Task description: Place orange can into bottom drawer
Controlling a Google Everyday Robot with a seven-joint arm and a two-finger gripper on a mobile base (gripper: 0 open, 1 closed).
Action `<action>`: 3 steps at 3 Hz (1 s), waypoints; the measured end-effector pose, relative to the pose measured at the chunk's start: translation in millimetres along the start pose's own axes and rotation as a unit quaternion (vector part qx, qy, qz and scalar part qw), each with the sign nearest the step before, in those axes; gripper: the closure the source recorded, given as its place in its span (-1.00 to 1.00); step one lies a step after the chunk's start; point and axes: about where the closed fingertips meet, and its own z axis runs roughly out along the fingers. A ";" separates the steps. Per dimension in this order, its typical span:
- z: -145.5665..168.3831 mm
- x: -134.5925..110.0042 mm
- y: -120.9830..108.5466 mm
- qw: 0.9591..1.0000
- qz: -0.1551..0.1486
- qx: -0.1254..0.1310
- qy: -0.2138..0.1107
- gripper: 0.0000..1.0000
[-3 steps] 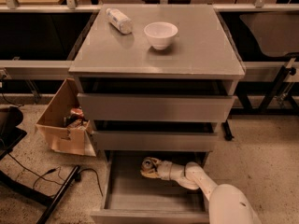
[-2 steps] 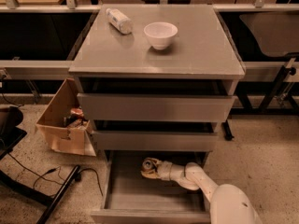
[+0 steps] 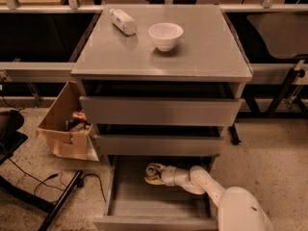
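Observation:
The bottom drawer (image 3: 144,203) of the grey cabinet is pulled open, with a flat grey floor. My white arm reaches from the lower right into it. My gripper (image 3: 157,174) is inside the drawer near its back, at the orange can (image 3: 153,172), which looks orange-gold and whitish and sits low over the drawer floor. The can is not held at the gripper's tip.
A white bowl (image 3: 165,35) and a clear plastic bottle (image 3: 122,21) lie on the cabinet top (image 3: 207,52). The two upper drawers (image 3: 159,110) stand slightly open. A cardboard box (image 3: 67,124) with items is at the left on the floor, with cables near it.

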 end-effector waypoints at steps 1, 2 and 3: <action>0.0 0.0 0.0 1.000 0.000 0.000 0.000 0.16; 0.1 0.0 0.0 1.000 0.000 0.000 0.000 -0.31; 0.1 0.0 0.0 1.000 0.000 0.000 0.000 -0.77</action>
